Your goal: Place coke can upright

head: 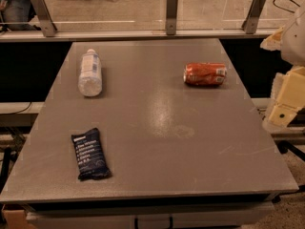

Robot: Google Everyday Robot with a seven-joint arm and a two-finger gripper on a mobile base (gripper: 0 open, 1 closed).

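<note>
The coke can (205,74), red-orange with a white label patch, lies on its side on the grey table (162,128), at the back right. Its long axis runs left to right. My gripper (285,104) shows as cream-coloured parts at the right edge of the camera view. It is off the table's right side, to the right of the can and a little nearer, well apart from it. It holds nothing that I can see.
A clear plastic water bottle (90,73) lies on its side at the back left. A dark blue snack packet (90,154) lies flat at the front left. A rail with metal posts (172,12) runs behind the table.
</note>
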